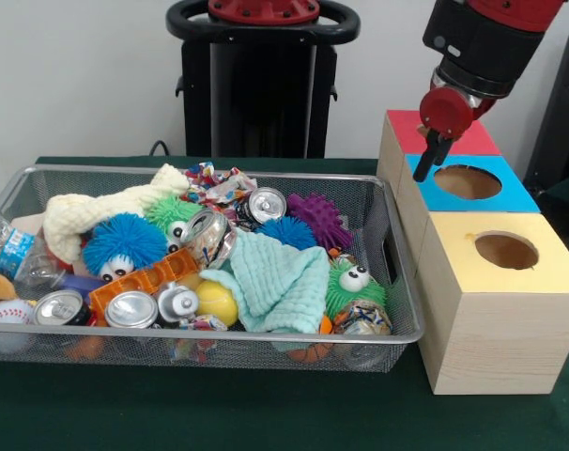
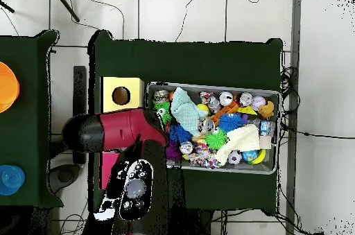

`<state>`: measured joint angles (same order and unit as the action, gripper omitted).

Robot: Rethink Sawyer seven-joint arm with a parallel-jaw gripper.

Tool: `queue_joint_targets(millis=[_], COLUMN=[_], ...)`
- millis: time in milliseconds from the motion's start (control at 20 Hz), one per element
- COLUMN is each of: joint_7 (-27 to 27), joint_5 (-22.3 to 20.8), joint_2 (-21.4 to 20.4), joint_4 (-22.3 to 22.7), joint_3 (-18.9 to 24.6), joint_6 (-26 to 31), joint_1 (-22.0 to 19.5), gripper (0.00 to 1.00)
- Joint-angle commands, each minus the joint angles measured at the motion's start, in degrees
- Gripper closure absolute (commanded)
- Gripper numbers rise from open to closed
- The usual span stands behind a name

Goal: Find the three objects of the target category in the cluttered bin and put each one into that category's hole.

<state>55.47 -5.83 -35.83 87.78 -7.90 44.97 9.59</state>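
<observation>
We see a wire mesh bin (image 1: 397,282) full of clutter: crushed silver drink cans (image 1: 134,308), a mint green cloth (image 1: 280,282), a blue spiky ball with eyes (image 1: 123,242) and a cream knitted toy (image 1: 97,211). The cans lie in different directions. Beside it stands a wooden box (image 1: 491,348) with round holes in its blue and yellow tops. The black gripper (image 1: 433,160) hangs over the blue hole (image 1: 467,181); we cannot tell if its jaws are open.

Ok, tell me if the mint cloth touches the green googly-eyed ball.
Touching: front view shows the mint cloth lying against the green googly-eyed ball, no gap between.
</observation>
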Motion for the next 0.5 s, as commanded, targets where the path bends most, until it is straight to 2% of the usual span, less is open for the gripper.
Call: queue_joint_targets(millis=[50,200,350,500], joint_7=[13.0,12.0,6.2,-0.9], joint_5=[0.0,0.5,-0.3,-0.6], joint_2=[2.4,0.3,-3.0,-8.2], joint_4=[0.4,2.0,3.6,9.0], joint_3=[0.5,0.6,1.6,3.6], joint_6=[5.5,4.0,5.3,3.2], joint_1=[-0.7,-1.9,-4.8,-9.6], gripper=[0.0,0.0,0.0,0.0])
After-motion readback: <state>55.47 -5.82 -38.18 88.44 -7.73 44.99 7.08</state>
